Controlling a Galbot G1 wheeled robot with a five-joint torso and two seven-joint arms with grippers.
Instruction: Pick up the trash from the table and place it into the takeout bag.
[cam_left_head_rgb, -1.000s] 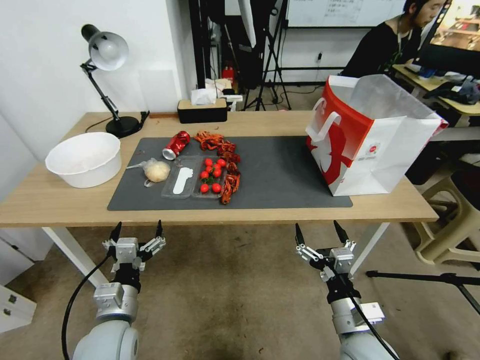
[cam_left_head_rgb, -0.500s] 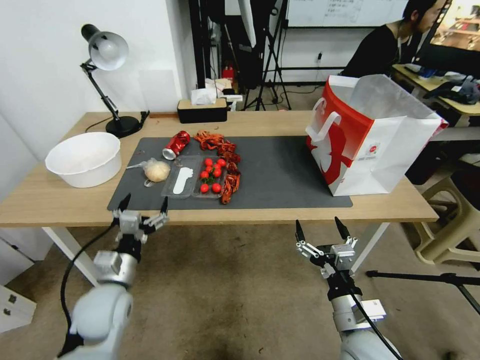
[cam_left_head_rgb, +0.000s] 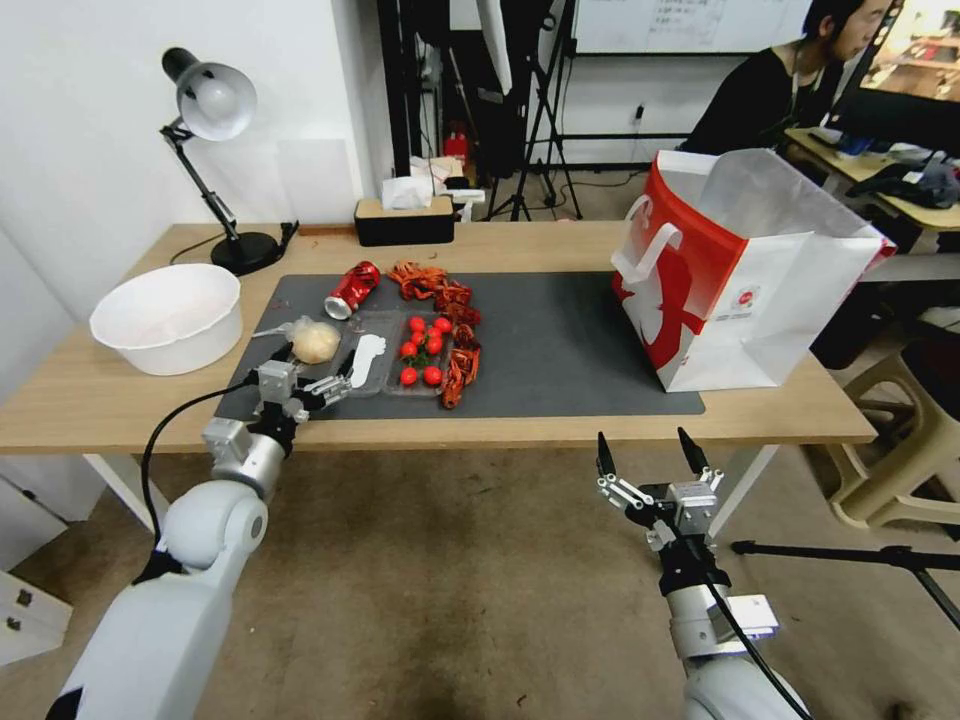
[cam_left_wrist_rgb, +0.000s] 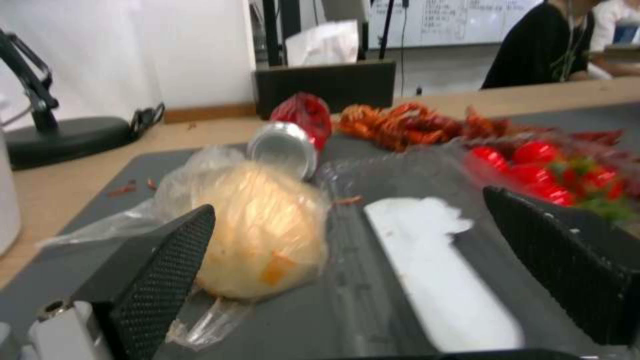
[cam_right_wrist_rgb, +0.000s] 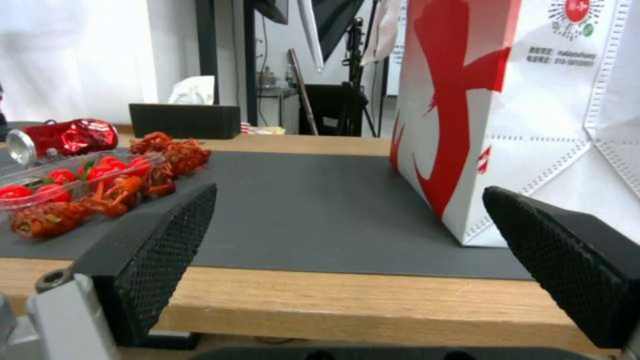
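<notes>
A white bowl (cam_left_head_rgb: 168, 316) is parked at the left of the frame on the table (cam_left_head_rgb: 100, 400), with a desk lamp (cam_left_head_rgb: 212, 105) up behind it. Just right of that, left of centre, the left gripper (cam_left_head_rgb: 312, 366) is held wide open over the mat's (cam_left_head_rgb: 560, 350) front edge, right in front of the wrapped beige lump (cam_left_head_rgb: 314, 341). The dented red can (cam_left_head_rgb: 352, 289) and a clear tray of tomatoes (cam_left_head_rgb: 422, 350) are seen next, around centre. The takeout bag (cam_left_head_rgb: 740, 270) is stood at the upper right. Down at lower right, the right gripper (cam_left_head_rgb: 648, 454) is spread open below the table edge.
</notes>
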